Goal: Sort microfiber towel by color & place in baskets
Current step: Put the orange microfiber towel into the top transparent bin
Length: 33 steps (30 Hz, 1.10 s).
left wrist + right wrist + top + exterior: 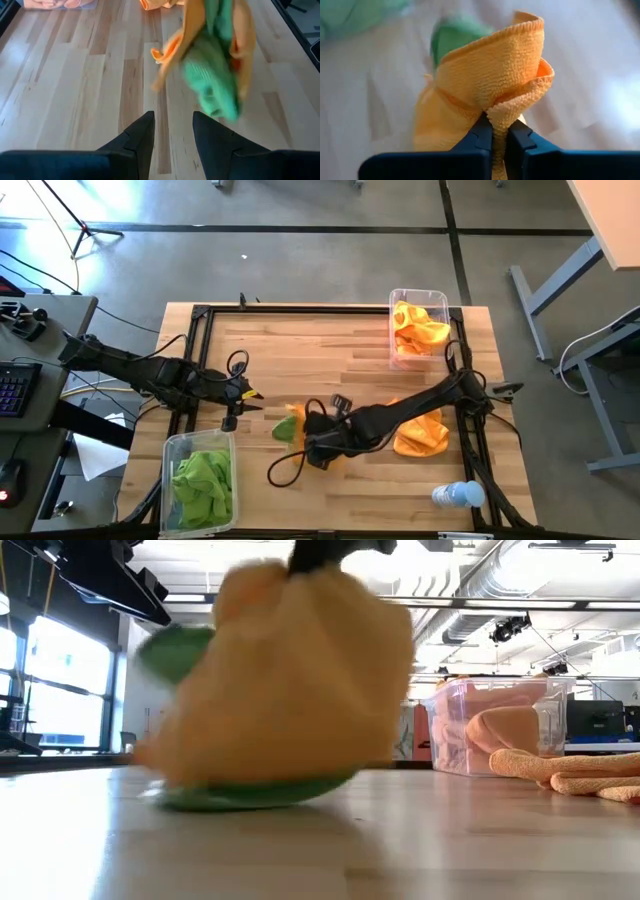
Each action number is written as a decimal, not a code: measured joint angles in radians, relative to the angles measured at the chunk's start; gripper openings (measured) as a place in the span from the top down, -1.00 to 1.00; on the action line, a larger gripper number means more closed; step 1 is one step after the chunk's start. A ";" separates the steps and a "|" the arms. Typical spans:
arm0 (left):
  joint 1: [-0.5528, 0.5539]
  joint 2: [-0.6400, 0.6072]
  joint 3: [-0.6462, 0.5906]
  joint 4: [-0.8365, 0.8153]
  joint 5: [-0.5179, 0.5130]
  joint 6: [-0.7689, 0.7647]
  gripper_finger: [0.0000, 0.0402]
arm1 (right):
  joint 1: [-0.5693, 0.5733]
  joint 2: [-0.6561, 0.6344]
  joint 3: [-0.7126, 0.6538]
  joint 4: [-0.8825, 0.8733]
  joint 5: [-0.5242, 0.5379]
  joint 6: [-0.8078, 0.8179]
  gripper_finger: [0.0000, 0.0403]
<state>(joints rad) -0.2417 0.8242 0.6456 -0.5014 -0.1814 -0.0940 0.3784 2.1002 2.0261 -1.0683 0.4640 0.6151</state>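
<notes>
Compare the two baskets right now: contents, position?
The basket near the left arm holds lime green towels; the basket at the table's far right corner holds orange towels. The green one sits at the near edge by the left end effector, the orange one well beyond the right end effector. Both are clear rectangular bins and already hold cloths.

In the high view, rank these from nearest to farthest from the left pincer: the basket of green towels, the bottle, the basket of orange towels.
Measured from the left pincer:
1. Basket of green towels, just beside it at the table's near-left corner.
2. Basket of orange towels, across the table at the far right.
3. Bottle, lying at the near-right corner, a bit farther.
</notes>
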 joint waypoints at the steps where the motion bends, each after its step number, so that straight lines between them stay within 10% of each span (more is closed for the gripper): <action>1: 0.000 0.000 0.000 0.001 0.000 -0.001 0.39 | 0.001 0.000 0.044 -0.042 0.035 -0.010 0.95; 9: 0.000 0.000 0.000 0.002 0.000 -0.010 0.39 | 0.011 -0.001 0.321 -0.271 0.267 -0.067 0.98; 16: 0.000 0.000 0.000 0.004 0.000 -0.034 0.39 | -0.002 -0.054 0.293 -0.237 0.401 -0.100 0.99; 33: 0.000 0.000 0.000 0.005 0.000 -0.033 0.39 | -0.091 -0.054 0.300 -0.085 0.171 -0.171 0.78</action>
<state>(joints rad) -0.2420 0.8245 0.6456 -0.4961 -0.1818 -0.1272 0.2874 2.0460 2.3260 -1.1528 0.6347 0.4440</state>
